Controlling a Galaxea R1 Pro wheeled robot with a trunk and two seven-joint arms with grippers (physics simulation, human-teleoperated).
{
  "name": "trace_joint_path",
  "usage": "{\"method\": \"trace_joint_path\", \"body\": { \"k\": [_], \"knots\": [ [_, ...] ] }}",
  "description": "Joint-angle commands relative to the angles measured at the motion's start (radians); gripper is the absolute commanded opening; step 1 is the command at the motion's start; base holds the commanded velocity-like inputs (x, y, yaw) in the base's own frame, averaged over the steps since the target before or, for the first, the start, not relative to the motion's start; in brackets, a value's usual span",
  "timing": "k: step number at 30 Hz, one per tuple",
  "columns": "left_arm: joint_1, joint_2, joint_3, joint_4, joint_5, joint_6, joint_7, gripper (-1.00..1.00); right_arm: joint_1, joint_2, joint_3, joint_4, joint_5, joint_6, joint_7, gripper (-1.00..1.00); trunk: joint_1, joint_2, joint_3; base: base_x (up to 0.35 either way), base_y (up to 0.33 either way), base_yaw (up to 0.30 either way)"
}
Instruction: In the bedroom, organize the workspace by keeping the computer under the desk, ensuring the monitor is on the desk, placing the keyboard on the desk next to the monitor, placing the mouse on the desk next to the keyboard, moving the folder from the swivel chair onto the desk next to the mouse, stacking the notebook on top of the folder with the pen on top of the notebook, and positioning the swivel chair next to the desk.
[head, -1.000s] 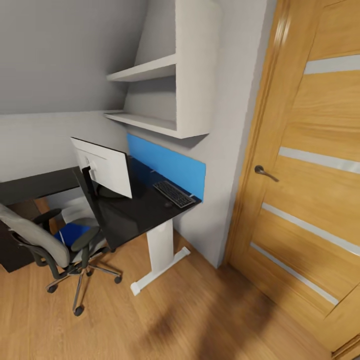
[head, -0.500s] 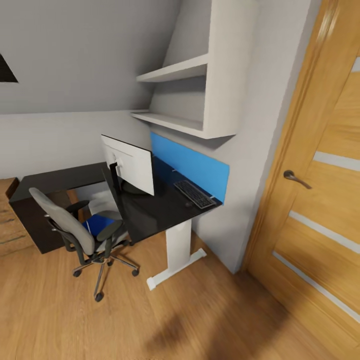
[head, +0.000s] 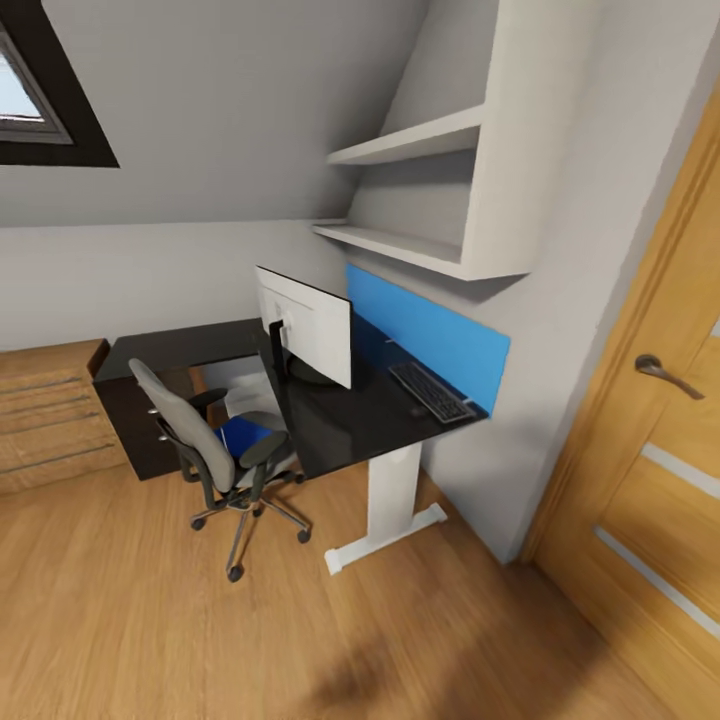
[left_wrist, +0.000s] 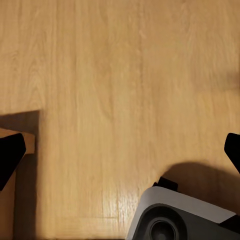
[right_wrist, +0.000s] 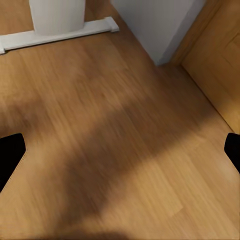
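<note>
Wooden floor (head: 150, 620), glossy black desk (head: 350, 425), possibly mouse (head: 418, 411)

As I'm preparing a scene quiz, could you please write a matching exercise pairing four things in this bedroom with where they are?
Things:
1. keyboard
2. folder
3. monitor
4. swivel chair

Places:
A. on the chair seat
B. on the floor, at the desk's inner corner
C. on the desk, beside the blue wall panel
D. standing mid-desk, pale back towards the camera

Pairs: 1-C, 2-A, 3-D, 4-B
</note>
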Motion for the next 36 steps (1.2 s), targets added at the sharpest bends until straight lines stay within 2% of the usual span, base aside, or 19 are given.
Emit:
{"method": "trace_joint_path", "body": {
  "k": [1, 36],
  "knots": [
    [-0.001, 0.001, -0.009, 0.000, 0.009, -0.004, 0.006, 1.00, -0.001, 0.000, -0.006, 0.001, 0.011, -0.002, -0.005, 1.00, 0.000, -0.001, -0.001, 0.000, 0.000, 0.286],
    [-0.001, 0.001, -0.009, 0.000, 0.009, -0.005, 0.006, 1.00, -0.001, 0.000, -0.006, 0.003, 0.011, 0.000, -0.005, 1.00, 0.000, -0.001, -0.016, 0.000, 0.000, 0.279]
  ]
}}
